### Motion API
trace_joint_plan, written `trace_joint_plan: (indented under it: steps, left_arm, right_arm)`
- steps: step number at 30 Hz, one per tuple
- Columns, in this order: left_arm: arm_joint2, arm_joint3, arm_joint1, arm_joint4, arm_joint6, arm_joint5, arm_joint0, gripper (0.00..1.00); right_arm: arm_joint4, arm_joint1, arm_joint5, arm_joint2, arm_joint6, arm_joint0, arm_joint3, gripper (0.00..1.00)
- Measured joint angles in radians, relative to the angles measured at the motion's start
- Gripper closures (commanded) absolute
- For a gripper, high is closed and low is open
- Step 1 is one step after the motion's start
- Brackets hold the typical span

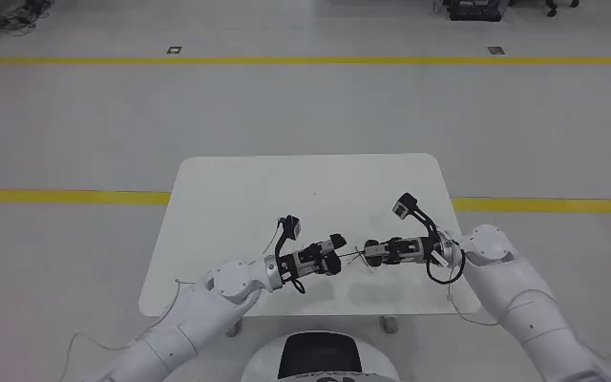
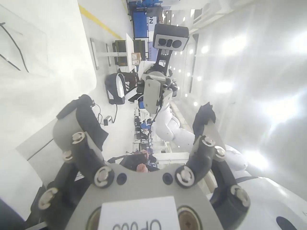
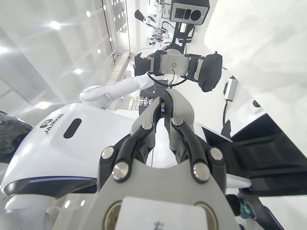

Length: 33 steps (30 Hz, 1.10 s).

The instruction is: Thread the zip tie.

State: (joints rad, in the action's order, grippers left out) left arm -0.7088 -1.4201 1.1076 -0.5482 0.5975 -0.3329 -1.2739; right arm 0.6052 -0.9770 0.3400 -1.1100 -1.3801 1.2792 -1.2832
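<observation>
Right gripper (image 3: 165, 98) is seen with its fingers pressed together. The zip tie (image 1: 357, 255) is judged to be pinched at their tips, since thin black strands jut left from them toward the left gripper (image 2: 144, 110). That gripper's fingers (image 2: 82, 120) are spread wide, and nothing is held between them. The tie is thus kept in the air over the near middle of the table (image 1: 286, 181), between the two grippers.

The step in hand is judged to be the offering of the tie's free end to the empty gripper, so that tail and head can be brought together. Whether the tail has entered the head cannot be told, as the strands are too thin.

For the next move, the left fingers would have to be closed on a thin, springy strap. A fine line-up is therefore called for, and a slight offset could let the strap slip aside.

Both arms are bent at the elbow. The forearms are drawn inward from left and right, and the grippers are set tip to tip, close together above the table.
</observation>
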Motion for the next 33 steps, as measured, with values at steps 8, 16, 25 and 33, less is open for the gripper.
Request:
trace_joint_plan:
  steps: [8, 16, 25, 33]
  left_arm:
    - [0.003, -0.007, 0.005, -0.019, 0.02, 0.033, 0.011, 0.0]
    - [0.009, -0.003, 0.007, -0.012, 0.053, 0.047, 0.022, 0.0]
    - [0.003, -0.017, 0.007, -0.033, 0.077, 0.058, 0.013, 0.0]
    - [0.003, -0.026, 0.007, -0.012, 0.083, 0.066, 0.01, 0.0]
  right_arm:
    - [-0.025, -0.001, 0.0, 0.003, 0.011, 0.004, -0.014, 1.0]
    - [-0.023, -0.003, 0.0, 0.001, -0.01, -0.002, -0.012, 1.0]
    - [-0.036, -0.002, 0.0, -0.003, 0.007, 0.02, -0.044, 1.0]
    - [-0.037, -0.003, 0.0, -0.024, 0.0, 0.035, -0.06, 1.0]
